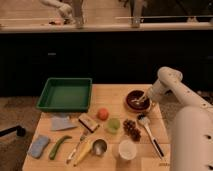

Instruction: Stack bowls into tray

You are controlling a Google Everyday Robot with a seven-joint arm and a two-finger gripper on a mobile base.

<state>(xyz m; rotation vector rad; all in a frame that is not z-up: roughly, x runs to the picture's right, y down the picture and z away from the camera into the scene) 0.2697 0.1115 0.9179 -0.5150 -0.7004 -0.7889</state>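
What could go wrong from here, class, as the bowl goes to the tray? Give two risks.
1. The gripper sits at the rim of the bowl, near an edge of the table; a slip could push the bowl off.
2. The tray lies across the table, so a low carry might hit the orange fruit.

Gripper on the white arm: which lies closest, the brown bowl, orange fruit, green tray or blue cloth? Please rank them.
The gripper sits at the bowl, on the right of the table.
1. Brown bowl, directly under it.
2. Orange fruit, mid-table.
3. Green tray, back left.
4. Blue cloth, front-left corner.
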